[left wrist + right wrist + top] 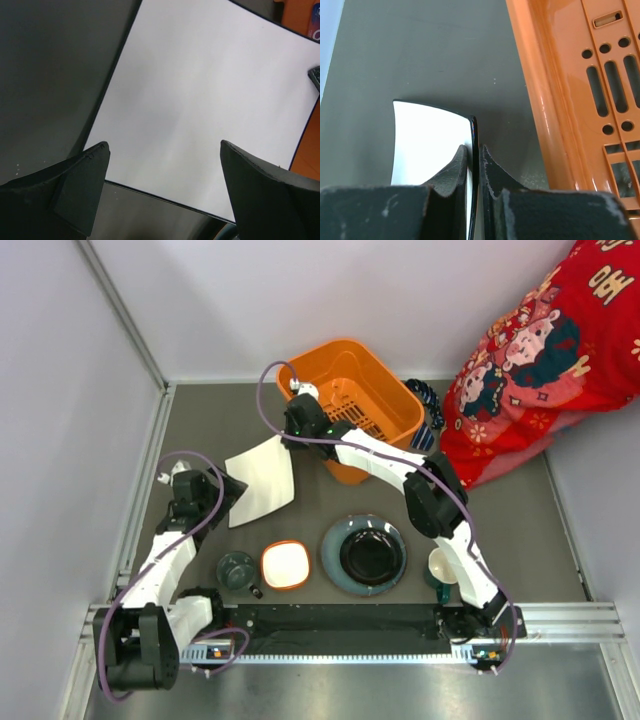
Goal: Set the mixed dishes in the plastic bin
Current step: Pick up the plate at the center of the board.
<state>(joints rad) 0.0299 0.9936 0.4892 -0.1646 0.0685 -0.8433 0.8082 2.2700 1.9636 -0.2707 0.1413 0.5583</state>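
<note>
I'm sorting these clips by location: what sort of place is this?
Probably a robot test cell, not a kitchen: bare white walls, a metal mounting rail along the near edge, and a plain grey tabletop.

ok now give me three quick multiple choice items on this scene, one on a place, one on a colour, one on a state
1. Where is the white square plate?
a) outside the orange bin, to its left in the top view
b) inside it
c) stacked on another dish

2. What colour is the small orange bowl inside?
a) black
b) white
c) teal

3. The right end effector is
a) wide open
b) shut on the white square plate's edge
c) shut on nothing

Answers:
1 a, since the top view shows the plate beside the bin's left wall, not in it.
2 b, since the bowl shows a white inside within an orange rim.
3 b, since the right wrist view shows both fingers pinched on the plate's thin edge.
</note>
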